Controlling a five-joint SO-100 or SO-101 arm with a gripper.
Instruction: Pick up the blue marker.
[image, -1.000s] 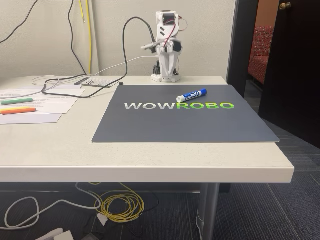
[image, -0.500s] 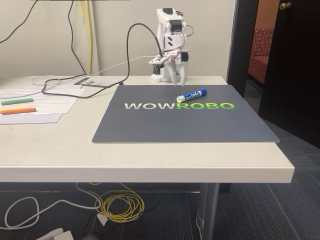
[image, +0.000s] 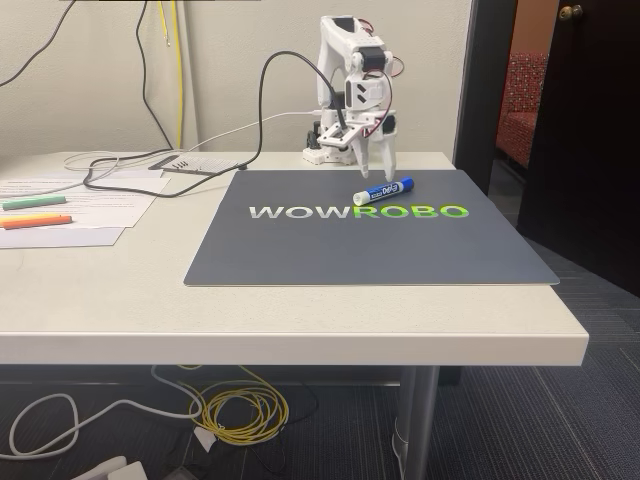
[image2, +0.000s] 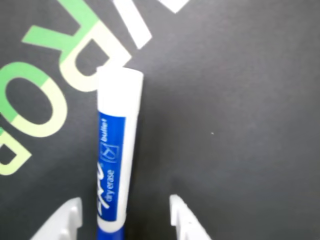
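Observation:
The blue marker (image: 383, 191) lies on the dark grey WOWROBO mat (image: 300, 250), at its back right beside the green letters. My gripper (image: 377, 168) points down just above and behind the marker, open. In the wrist view the marker (image2: 115, 160) runs up the middle, its white end farthest from me and its blue barrel passing between my two white fingertips (image2: 71, 212). My gripper (image2: 124, 209) straddles the barrel with a gap on each side, so the fingers do not touch it. The mat (image2: 240, 100) is bare to the right of the marker.
A slim green marker (image: 35, 202) and a slim orange marker (image: 35, 221) lie on papers at the table's left. Black and white cables (image: 150, 165) trail behind the mat. The arm's base (image: 325, 152) stands at the back edge. The table ends just right of the mat.
The arm unfolded from its tucked pose at the base, swung forward and right, and lowered the gripper over the marker. The marker has not moved.

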